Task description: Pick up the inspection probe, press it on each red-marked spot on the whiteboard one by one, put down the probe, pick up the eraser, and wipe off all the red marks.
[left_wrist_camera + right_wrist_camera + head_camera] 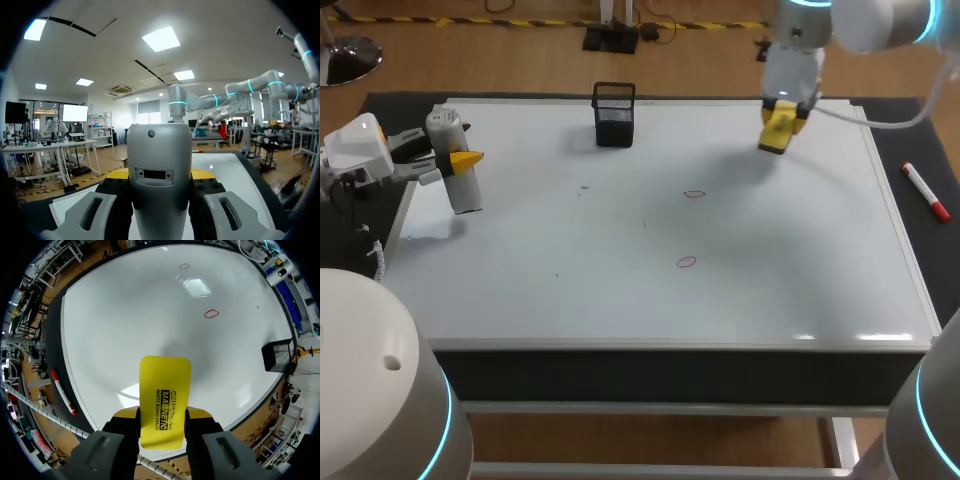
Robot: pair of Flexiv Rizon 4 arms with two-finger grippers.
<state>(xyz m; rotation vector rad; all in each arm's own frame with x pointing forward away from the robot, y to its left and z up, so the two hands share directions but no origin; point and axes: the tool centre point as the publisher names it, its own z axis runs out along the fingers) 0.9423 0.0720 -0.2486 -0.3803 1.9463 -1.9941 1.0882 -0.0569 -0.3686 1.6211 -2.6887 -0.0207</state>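
Note:
My left gripper holds the grey-white inspection probe upright above the whiteboard's far left edge; in the left wrist view the probe stands between the fingers of the gripper. High over the board's far right part, my right gripper is shut on the yellow eraser. The right wrist view shows that eraser clamped between the fingers of my right gripper, pointing down at the board. Two small red circles remain on the whiteboard, one nearer the middle, the other closer to me.
A black mesh cup stands at the board's far edge. A red marker lies on the dark mat right of the board. Faint dark specks dot the board's left half.

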